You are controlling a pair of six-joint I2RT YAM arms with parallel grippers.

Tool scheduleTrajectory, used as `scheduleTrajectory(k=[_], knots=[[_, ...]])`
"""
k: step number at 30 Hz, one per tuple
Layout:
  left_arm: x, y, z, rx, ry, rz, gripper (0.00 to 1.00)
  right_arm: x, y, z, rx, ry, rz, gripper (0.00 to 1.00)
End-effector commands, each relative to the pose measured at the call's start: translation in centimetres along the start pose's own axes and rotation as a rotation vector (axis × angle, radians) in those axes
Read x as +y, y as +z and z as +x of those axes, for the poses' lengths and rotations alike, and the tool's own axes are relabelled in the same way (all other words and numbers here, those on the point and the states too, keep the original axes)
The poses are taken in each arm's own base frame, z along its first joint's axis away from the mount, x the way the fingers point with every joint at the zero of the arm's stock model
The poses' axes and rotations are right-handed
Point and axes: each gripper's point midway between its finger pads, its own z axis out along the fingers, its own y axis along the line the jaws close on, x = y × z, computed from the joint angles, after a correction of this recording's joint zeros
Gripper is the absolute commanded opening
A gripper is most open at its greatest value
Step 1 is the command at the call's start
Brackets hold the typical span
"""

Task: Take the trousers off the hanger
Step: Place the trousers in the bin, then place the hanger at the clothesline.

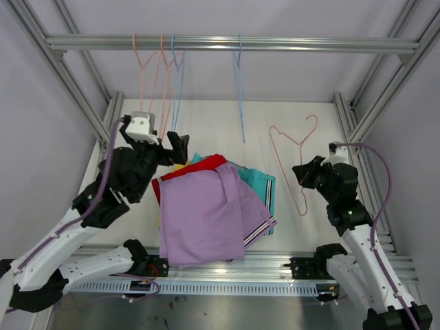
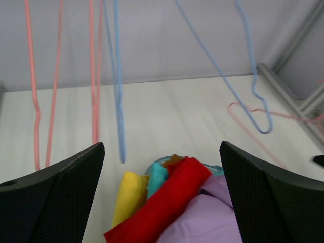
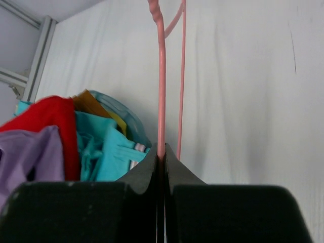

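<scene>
White tabletop [image 1: 213, 130] by the arms bears the trousers [image 1: 254, 189] in a heap, lilac pair [image 1: 203, 213] uppermost, left gripper [image 1: 180, 146] splayed empty above, right gripper [image 1: 300, 172] clenched on a bare pink hanger [image 1: 292, 141]; seemingly it must still hang it on the rail above before letting go.

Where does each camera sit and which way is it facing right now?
Top external: above and behind, looking down on the table, the trousers pile and both arms.
Left wrist: behind its open jaws, facing hanging hangers, the pile below.
Right wrist: behind its jaws shut on a pink hanger, pile at left.
Shared: all three show the red trousers.
</scene>
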Motion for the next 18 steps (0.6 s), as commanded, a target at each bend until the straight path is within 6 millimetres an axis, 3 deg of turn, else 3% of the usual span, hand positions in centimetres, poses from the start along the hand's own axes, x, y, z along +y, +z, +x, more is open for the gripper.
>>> scheduleTrajectory(k=[1,2,3,4,6,7,9,11,15,16,18], knots=[[3.5,1.3,-1.7,-0.155,0.023,-0.191,0.99,3.0,-0.4,-4.8,-0.079,-0.132,-0.020,0.00],[4.7,0.5,-2.3,-0.196,-0.006,-0.209,0.99,3.6,-0.4,-5.6,-0.088,-0.152,-0.025,0.00],[5.0,0.7,-1.7,-0.204,-0.048,-0.196,0.99,4.7,-0.2,-7.5,-0.116,-0.173,-0.023,0.00],[5.3,0.7,-0.9,-0.196,-0.057,-0.180,0.99,5.7,-0.1,-7.7,-0.108,-0.210,-0.038,0.00],[6.4,0.0,-1.0,-0.233,-0.070,-0.193,0.99,7.7,0.4,-10.2,-0.134,-0.244,-0.035,0.00],[6.9,-0.2,-0.9,-0.239,-0.068,-0.210,0.99,9.1,0.7,-10.3,-0.126,-0.285,-0.062,0.00],[7.3,-0.4,-0.3,-0.251,-0.052,-0.214,0.99,9.8,1.3,-11.5,-0.139,-0.324,-0.010,0.00],[7.4,-0.6,-0.3,-0.260,-0.054,-0.218,0.99,12.3,2.3,-12.6,-0.145,-0.384,-0.014,0.00],[8.4,-1.5,-0.7,-0.296,-0.072,-0.259,0.99,14.5,3.3,-15.2,-0.191,-0.392,0.009,0.00],[8.4,-1.8,-0.8,-0.305,-0.081,-0.254,0.99,15.4,3.0,-16.7,-0.224,-0.387,0.006,0.00],[8.5,-2.0,-1.0,-0.317,-0.088,-0.250,0.99,15.6,3.9,-17.3,-0.226,-0.407,0.033,0.00]])
